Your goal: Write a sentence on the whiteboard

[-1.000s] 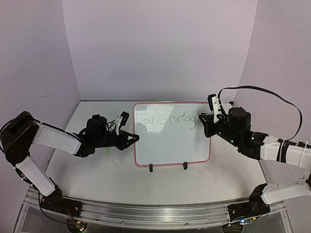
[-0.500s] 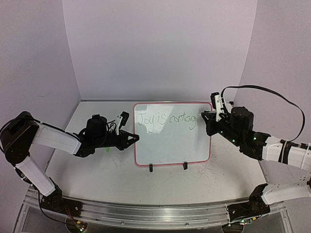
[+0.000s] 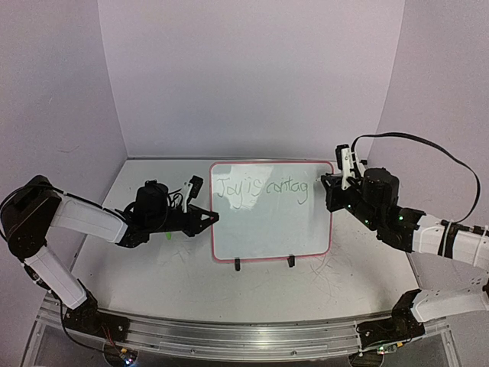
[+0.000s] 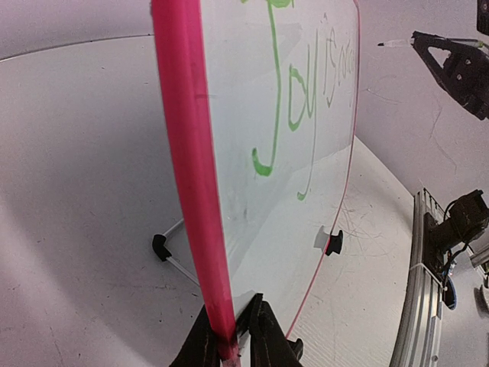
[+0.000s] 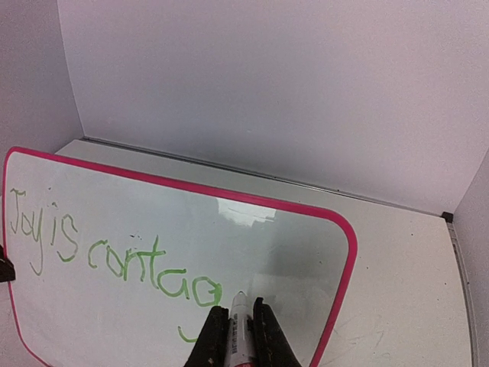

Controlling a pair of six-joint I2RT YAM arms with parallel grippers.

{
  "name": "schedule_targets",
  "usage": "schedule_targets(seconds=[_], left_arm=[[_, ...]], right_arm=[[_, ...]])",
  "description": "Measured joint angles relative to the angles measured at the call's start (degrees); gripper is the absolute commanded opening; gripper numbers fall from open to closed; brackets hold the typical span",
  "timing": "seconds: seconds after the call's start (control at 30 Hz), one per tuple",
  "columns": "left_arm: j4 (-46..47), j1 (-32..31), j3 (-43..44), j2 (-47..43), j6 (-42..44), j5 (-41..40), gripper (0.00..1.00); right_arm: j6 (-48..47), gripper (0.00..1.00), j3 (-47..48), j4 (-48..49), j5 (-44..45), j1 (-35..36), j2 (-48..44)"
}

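Observation:
The whiteboard (image 3: 267,229) stands upright mid-table, red-pink rimmed. Green handwriting, the sentence (image 3: 260,189), reads "Joy is contag" along its top. My left gripper (image 3: 214,218) is shut on the board's left edge; in the left wrist view the jaws (image 4: 233,336) pinch the rim (image 4: 187,153). My right gripper (image 3: 330,183) is by the board's upper right, shut on a white marker (image 3: 348,162). In the right wrist view the marker (image 5: 239,336) sits between the fingers (image 5: 238,307), its tip just right of the last "g" (image 5: 200,289). Whether the tip touches the board I cannot tell.
Two black stand feet (image 3: 238,264) (image 3: 290,261) rest on the table in front of the board. Faint grey scratch marks (image 3: 336,267) cover the table at right. Lavender walls close in behind and at both sides. A metal rail (image 3: 244,336) runs along the near edge.
My right gripper has shifted a little to the right along the board's top with the marker. The left gripper and the board have stayed put.

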Motion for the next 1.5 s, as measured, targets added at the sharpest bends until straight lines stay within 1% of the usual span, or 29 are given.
schedule_targets(seconds=[0.2,0.37,0.53,0.8,1.07,1.5], left_arm=[[0.0,0.0,0.0,0.0,0.0,0.0,0.0],[-0.1,-0.1,0.0,-0.2,0.0,-0.1,0.0],[-0.1,-0.1,0.0,-0.2,0.0,-0.1,0.0],[-0.1,-0.1,0.0,-0.2,0.0,-0.2,0.0],[-0.1,-0.1,0.0,-0.2,0.0,-0.2,0.0],[-0.1,-0.1,0.0,-0.2,0.0,-0.2,0.0]], right_arm=[[1.9,0.0,0.0,0.0,0.3,0.0,0.0],[4.1,0.0,0.0,0.0,2.3,0.0,-1.3],[2.5,0.0,0.0,-0.2,2.0,0.0,-2.5],[-0.5,0.0,0.4,-1.6,-1.8,-0.1,1.7],[-2.0,0.0,1.7,-1.6,-3.1,-0.1,5.8],[-2.2,0.0,1.7,-0.4,-2.9,-0.1,4.7]])
